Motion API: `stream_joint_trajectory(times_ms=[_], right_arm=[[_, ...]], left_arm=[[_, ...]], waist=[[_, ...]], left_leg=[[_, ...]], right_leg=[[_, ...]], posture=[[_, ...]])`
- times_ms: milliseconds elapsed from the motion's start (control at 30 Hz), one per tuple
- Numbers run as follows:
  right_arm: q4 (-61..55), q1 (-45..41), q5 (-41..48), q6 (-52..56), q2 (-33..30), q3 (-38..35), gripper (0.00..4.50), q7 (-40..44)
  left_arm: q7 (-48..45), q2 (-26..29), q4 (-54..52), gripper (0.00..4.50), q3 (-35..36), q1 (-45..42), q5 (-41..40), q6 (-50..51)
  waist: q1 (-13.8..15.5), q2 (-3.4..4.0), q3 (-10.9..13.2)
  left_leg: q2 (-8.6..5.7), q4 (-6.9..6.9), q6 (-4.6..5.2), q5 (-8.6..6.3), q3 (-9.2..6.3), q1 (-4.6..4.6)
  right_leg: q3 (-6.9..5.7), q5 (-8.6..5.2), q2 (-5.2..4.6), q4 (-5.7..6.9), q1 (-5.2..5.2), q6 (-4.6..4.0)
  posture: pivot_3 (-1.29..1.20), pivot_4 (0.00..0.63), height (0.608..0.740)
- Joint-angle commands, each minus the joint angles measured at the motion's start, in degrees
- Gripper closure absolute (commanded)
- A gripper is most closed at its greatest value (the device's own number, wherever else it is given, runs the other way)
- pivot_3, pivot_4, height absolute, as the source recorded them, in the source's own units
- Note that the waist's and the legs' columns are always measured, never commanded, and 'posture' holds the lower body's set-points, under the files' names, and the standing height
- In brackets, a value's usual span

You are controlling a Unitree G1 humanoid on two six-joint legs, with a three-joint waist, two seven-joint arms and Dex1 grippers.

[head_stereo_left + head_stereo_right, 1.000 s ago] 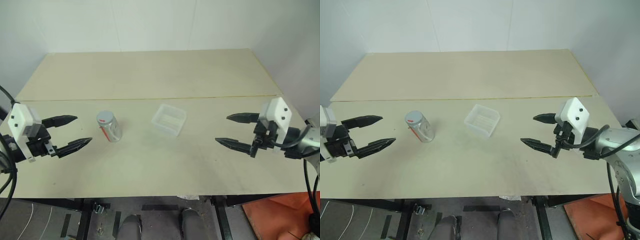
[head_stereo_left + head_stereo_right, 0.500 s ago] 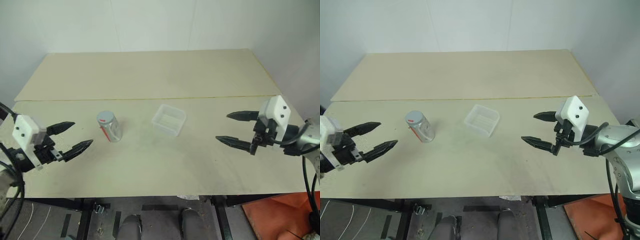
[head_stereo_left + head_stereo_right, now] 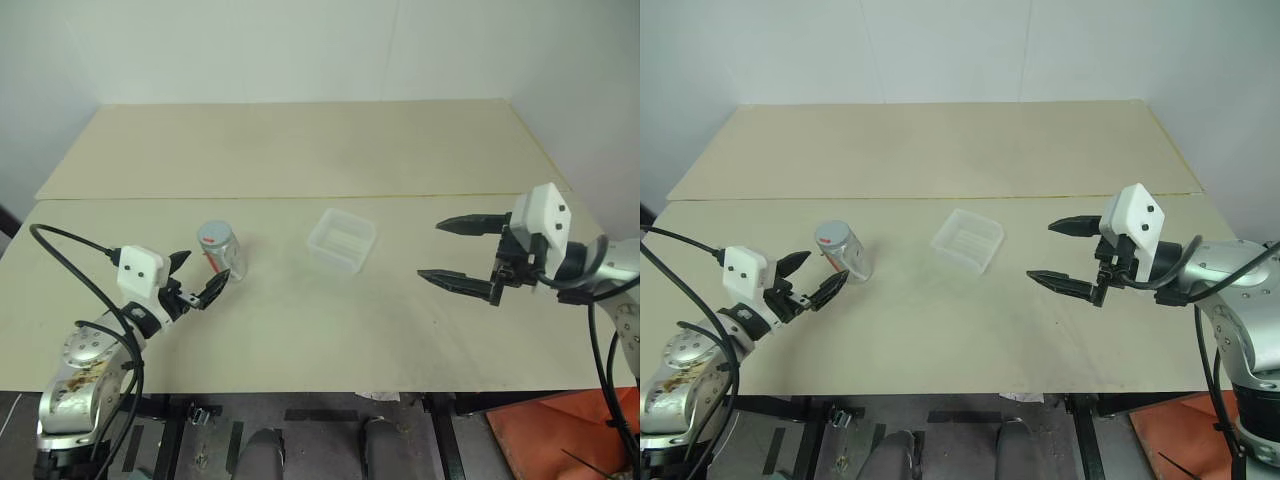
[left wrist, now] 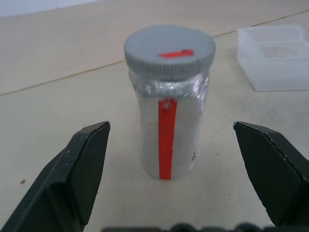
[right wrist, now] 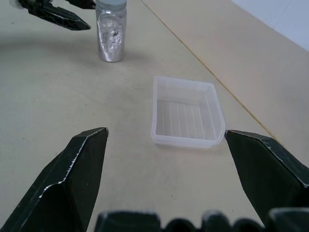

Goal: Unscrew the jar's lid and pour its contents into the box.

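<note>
The jar [image 3: 224, 256] stands upright on the table's left part, clear, with a red strip down its side [image 4: 167, 140]. The grey lid [image 4: 169, 50] with a red mark is screwed on. I cannot make out the contents through the jar's wall. My left gripper [image 3: 205, 272] is open, low over the table and level, its tips just short of the jar on the near-left side, not touching it. The box [image 3: 341, 241], a shallow translucent tray, sits right of the jar and looks empty [image 5: 187, 113]. Further right, my right gripper [image 3: 430, 249] hovers open, pointing at the box.
The pale wooden table [image 3: 300, 150] has a seam [image 3: 420, 195] running across behind the jar and box. Its back half and the front strip [image 3: 320, 340] are bare. A white wall stands behind the table.
My left gripper has dropped lower and moved right toward the jar, ending just beside it. The right gripper, the jar and the box have stayed about where they were.
</note>
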Motion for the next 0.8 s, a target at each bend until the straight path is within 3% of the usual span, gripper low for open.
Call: stream_joint_trajectory(times_ms=[33,667,800], right_arm=[[-2.3,-1.3,0.5,-1.4,-0.4,-1.1,0.00,-0.3],[-7.1,2.3,1.4,-0.4,-1.3,-4.2,0.00,-2.2],[-7.5,2.8,1.6,-0.4,-1.8,-4.6,0.00,-2.2]], left_arm=[[1.9,-1.8,1.7,0.05,-0.7,-2.1,1.0,-2.8],[3.1,-7.6,14.2,0.05,-5.6,-9.9,5.4,-14.0],[3.5,-8.1,16.6,0.92,-6.1,-11.4,6.3,-16.0]], waist=[[0.1,-0.01,0.0],[0.1,-0.03,0.0],[0.2,-0.03,0.0]], left_leg=[[0.00,0.01,0.00,0.00,-0.01,-0.01],[0.00,0.03,-0.01,0.00,-0.01,0.02],[-0.01,0.03,-0.01,0.00,-0.02,0.02]], right_leg=[[-0.01,0.00,0.01,0.00,0.00,0.00],[-0.01,0.01,0.01,0.00,0.04,0.02],[-0.01,0.01,0.00,-0.02,0.06,0.02]], posture=[[0.00,0.150,0.740],[0.00,0.150,0.740],[0.00,0.150,0.740]])
